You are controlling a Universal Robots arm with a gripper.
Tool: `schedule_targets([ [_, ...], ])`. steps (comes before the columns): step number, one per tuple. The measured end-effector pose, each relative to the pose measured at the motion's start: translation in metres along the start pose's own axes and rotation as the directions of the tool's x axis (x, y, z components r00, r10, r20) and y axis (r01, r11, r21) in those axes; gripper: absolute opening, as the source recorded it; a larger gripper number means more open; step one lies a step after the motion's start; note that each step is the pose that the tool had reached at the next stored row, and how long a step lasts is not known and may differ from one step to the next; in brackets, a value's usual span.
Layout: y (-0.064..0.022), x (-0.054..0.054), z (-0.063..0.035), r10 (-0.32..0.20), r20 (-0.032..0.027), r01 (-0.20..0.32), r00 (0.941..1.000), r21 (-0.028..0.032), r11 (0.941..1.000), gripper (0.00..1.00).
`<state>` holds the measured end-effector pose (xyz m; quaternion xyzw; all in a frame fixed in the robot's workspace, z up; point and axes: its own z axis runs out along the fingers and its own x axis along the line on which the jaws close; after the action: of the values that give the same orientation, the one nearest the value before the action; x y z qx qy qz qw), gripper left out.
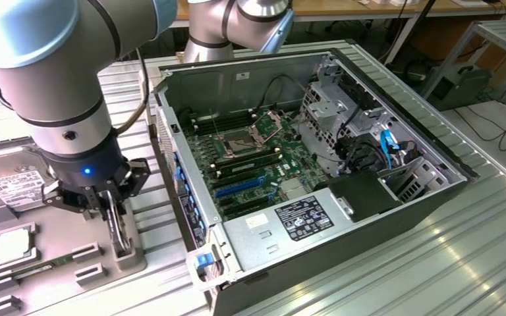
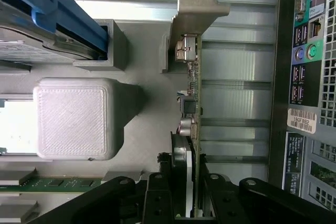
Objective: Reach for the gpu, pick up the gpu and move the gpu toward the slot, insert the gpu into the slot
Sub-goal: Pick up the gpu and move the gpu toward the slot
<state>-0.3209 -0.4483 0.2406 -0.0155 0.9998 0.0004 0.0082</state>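
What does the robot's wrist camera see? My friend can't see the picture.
A thin graphics card stands on edge in a grey tray, its silver metal bracket at the far end, with the robot's black gripper around the near end. Beside the tray is the back of a computer with its sockets.

Task objects. The gpu is a thin dark circuit card that stands upright on its long edge in a grey holder on the surface, directly under my end effector. In the wrist view I see it edge-on, with small components and a metal connector along one face. Its silver end bracket, with a bent tab, is at the end farthest from me. The slot is a long, narrow blue plastic connector on the green motherboard inside the open computer case. It lies well apart from the gpu, toward the exterior view's right.
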Motion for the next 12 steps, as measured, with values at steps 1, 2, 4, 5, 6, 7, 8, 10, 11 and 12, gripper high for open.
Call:
schedule_targets([
  [1,0.0,0.0,-0.0041,0.0,0.0,0.0,1.0,0.0001,1.0,0.28],
  [2,0.0,0.0,-0.0062,0.0,-0.0001,0.0,1.0,0.0001,1.0,0.28],
  [4,0.0,0.0,-0.0112,0.0,0.0,0.0,1.0,0.0,1.0,0.28],
  [5,0.0,0.0,-0.0132,0.0,-0.0001,0.0,1.0,0.0001,1.0,0.28],
  [6,0.0,0.0,-0.0146,0.0,-0.0001,0.0,1.0,0.0001,1.0,0.28],
  [7,0.0,0.0,-0.0164,0.0,-0.0001,0.0,1.0,0.0001,1.0,0.28],
  [8,0.0,0.0,-0.018,0.0,0.0,0.0,1.0,0.0001,1.0,0.28],
  [10,0.0,0.0,-0.0217,0.0,0.0,0.0,1.0,0.0,1.0,0.28],
  [11,0.0,0.0,-0.0234,0.0,0.0,0.0,1.0,0.0,1.0,0.28],
  [12,0.0,0.0,-0.025,0.0,0.0,0.0,1.0,0.0,1.0,0.28],
])
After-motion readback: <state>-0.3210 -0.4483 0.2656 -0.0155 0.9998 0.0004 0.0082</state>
